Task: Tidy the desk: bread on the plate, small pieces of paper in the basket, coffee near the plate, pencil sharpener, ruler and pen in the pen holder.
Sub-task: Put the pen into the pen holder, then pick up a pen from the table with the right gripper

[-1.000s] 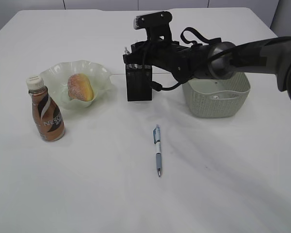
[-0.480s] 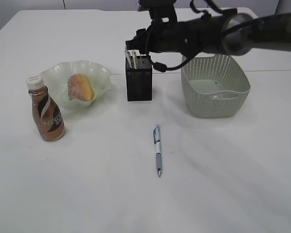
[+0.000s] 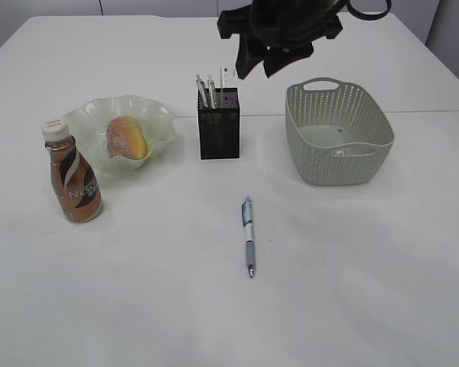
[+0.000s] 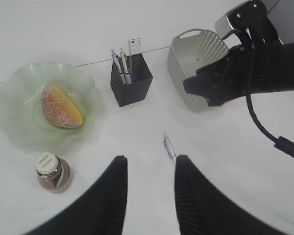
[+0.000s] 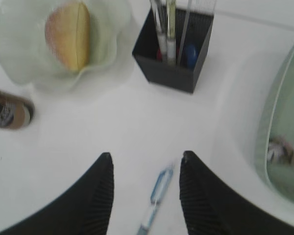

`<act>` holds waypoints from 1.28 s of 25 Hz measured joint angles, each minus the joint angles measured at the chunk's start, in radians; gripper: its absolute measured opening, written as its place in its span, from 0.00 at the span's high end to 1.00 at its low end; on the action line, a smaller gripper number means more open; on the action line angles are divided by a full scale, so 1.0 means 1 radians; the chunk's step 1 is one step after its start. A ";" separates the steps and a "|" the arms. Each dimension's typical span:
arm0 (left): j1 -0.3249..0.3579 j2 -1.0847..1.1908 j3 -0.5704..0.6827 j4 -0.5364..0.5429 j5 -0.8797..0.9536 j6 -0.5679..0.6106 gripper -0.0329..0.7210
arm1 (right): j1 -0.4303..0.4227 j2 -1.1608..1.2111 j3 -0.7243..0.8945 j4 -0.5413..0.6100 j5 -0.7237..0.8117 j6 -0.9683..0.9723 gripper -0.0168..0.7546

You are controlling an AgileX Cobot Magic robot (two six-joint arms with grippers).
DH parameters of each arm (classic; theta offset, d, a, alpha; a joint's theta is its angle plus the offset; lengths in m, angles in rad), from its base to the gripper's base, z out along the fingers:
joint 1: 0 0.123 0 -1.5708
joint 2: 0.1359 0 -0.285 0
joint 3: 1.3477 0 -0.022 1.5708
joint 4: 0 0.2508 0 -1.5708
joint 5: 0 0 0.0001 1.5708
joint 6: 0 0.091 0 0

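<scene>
A blue pen [image 3: 249, 237] lies on the table in front of the black mesh pen holder [image 3: 219, 124]. The holder has pens and a clear ruler [image 3: 228, 77] standing in it. A small blue piece [image 5: 188, 55] at its bottom may be the pencil sharpener. The bread [image 3: 128, 137] sits on the pale green plate [image 3: 157, 115], and the coffee bottle [image 3: 73, 180] stands just left of it. Crumpled paper [image 5: 283, 150] lies in the basket [image 3: 338, 164]. My right gripper [image 3: 258, 67] hangs open and empty high above the holder. The left gripper [image 4: 151, 159] is open and empty high off to the side.
The right arm [image 4: 245, 73] stretches across above the basket [image 4: 193, 49] in the left wrist view. The pen [image 5: 157, 196] shows between the right fingers, far below them. White table surface surrounds the pen on all sides.
My right gripper has lifted up and back from the pen holder with its jaws wider apart. The holder's contents, ruler included, now show. Nothing else on the table moved.
</scene>
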 joint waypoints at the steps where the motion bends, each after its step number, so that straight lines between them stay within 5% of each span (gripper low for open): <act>1: 0.000 0.000 0.000 -0.002 0.000 0.000 0.64 | 0.000 -0.005 -0.005 0.004 0.073 0.000 0.51; 4: 0.000 0.000 0.000 -0.004 0.000 -0.002 0.64 | 0.000 -0.008 -0.006 0.010 0.212 0.002 0.51; 10: 0.000 0.000 0.000 0.003 0.000 -0.024 0.64 | 0.000 -0.008 0.003 0.064 0.235 0.010 0.51; 18: 0.050 -0.010 0.024 0.172 0.000 -0.049 0.64 | 0.000 -0.008 0.043 0.074 0.237 0.142 0.51; 28: 0.107 -0.012 0.528 0.115 -0.009 -0.032 0.64 | 0.000 -0.001 0.092 0.068 0.237 0.185 0.51; 32: 0.107 -0.012 0.618 0.108 -0.016 -0.024 0.64 | 0.000 -0.001 0.092 0.047 0.237 0.185 0.51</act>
